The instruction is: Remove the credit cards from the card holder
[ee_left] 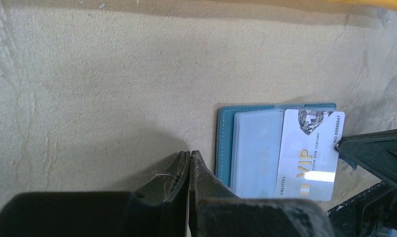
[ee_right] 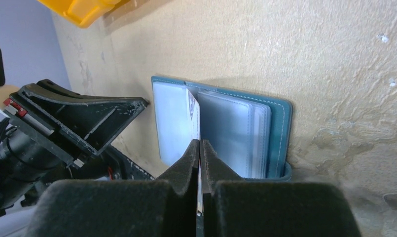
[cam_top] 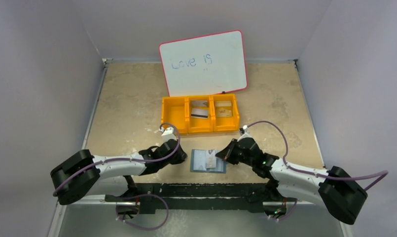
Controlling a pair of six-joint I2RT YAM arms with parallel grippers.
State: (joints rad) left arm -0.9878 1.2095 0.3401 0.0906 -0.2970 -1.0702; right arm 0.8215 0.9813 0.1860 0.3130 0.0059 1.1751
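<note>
The teal card holder (cam_top: 200,167) lies open on the table between both arms, its pale clear pockets facing up (ee_left: 255,148). A white VIP credit card (ee_left: 309,153) sticks out of its right side. My right gripper (ee_right: 200,142) is shut on that card's edge, and the card (ee_right: 192,108) stands edge-on in the right wrist view above the holder (ee_right: 280,128). My left gripper (ee_left: 189,154) is shut and holds nothing, with its tips at the holder's left edge (ee_left: 225,143). Whether it presses on the holder I cannot tell.
An orange three-compartment bin (cam_top: 175,126) stands just behind the holder, with cards in its middle (cam_top: 200,109) and right (cam_top: 224,108) compartments. A pink-rimmed whiteboard (cam_top: 203,61) leans behind it. Grey walls close in the table on three sides.
</note>
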